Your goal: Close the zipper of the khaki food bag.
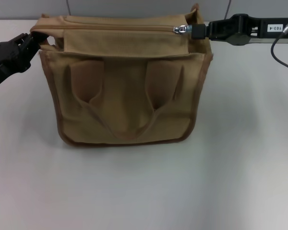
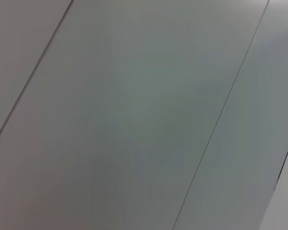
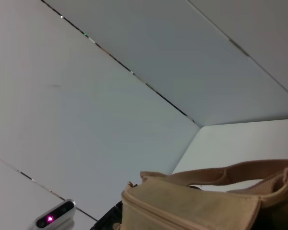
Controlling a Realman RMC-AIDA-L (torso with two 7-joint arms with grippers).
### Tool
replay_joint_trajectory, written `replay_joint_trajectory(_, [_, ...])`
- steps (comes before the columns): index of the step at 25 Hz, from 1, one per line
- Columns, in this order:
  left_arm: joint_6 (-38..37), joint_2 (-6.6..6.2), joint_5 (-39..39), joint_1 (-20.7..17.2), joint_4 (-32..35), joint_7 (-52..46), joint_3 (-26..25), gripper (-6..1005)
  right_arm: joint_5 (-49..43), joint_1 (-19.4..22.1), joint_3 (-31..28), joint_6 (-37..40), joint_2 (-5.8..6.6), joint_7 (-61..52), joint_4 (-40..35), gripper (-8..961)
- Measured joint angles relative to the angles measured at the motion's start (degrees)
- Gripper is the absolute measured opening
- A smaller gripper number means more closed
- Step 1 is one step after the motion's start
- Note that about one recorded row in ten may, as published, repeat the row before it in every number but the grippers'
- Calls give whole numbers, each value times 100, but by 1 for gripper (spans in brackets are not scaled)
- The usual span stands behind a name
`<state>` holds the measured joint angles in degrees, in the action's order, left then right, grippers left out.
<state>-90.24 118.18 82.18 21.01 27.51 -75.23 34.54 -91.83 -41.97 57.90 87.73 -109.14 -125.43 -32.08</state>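
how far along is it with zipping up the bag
Nearly done, it looks: the zipper line reads closed across the top of the khaki food bag, with the silver slider at the right-hand end. In hand: the right gripper is at the slider and the left gripper braces the opposite corner. Left to do: letting go.

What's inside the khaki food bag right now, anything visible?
Nothing of the inside shows. The khaki food bag is covered on top by its flap and zipper, with the silver slider at its right end beside the right end effector. Contents are hidden.
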Motion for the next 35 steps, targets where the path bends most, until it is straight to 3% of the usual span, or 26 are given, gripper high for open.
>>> replay_joint_trajectory(19, [25, -10, 0, 18, 0, 0, 0, 24, -63, 32, -51, 7, 7, 2, 4, 7])
replay_joint_trajectory(35, [25, -6, -1, 1, 0, 0, 9, 25, -30, 30, -51, 67, -37, 4, -17, 126])
